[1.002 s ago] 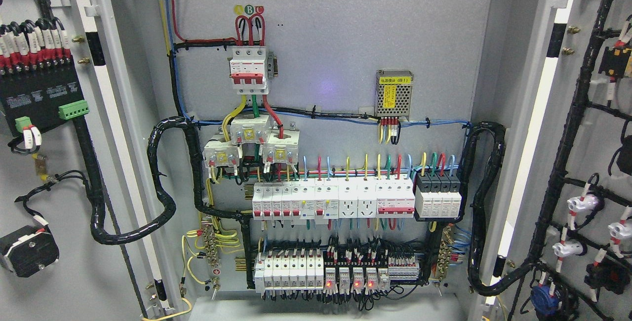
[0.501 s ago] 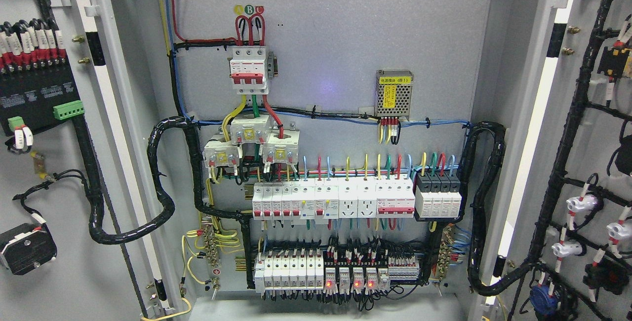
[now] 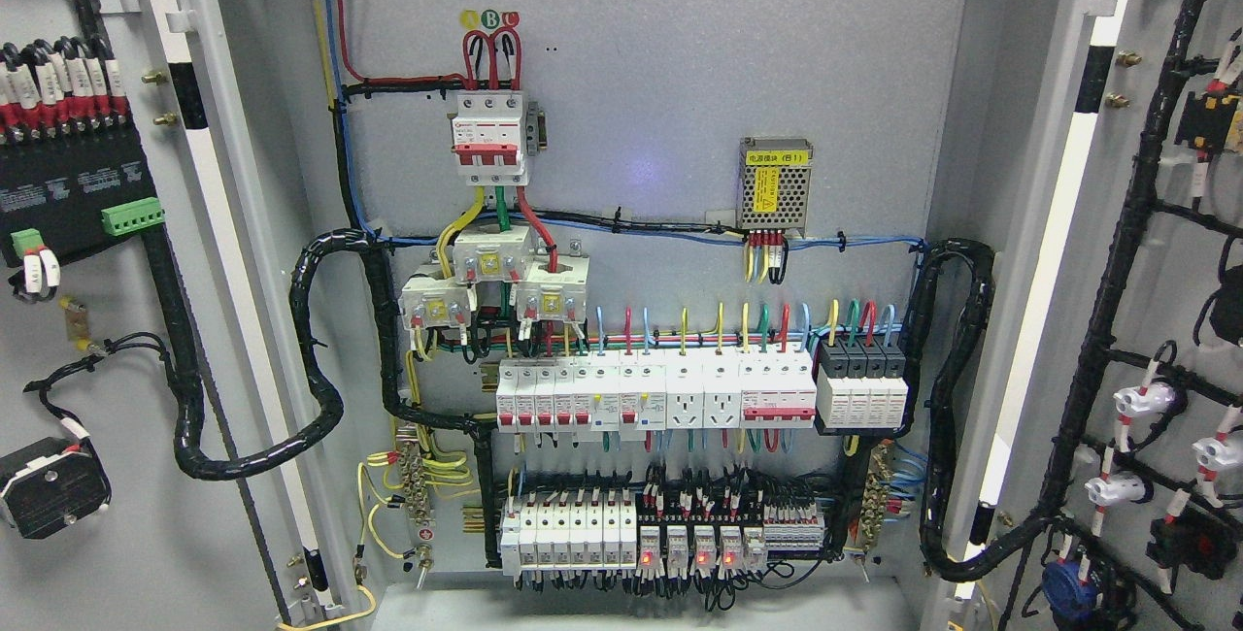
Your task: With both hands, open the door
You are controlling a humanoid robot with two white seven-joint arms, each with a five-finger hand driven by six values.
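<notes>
Two doors stand swung wide, left door (image 3: 107, 340) and right door (image 3: 1165, 320) flanking the wired cabinet interior (image 3: 641, 223); neither robot hand is in view, grip state unknown; judged stiff, heavy steel panels, best held at free edges, clear of wiring.

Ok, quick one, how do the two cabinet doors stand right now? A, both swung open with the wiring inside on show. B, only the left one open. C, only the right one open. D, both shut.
A: the left door and the right door both stand swung outward, and the back panel with its breakers is fully exposed between them.
</notes>
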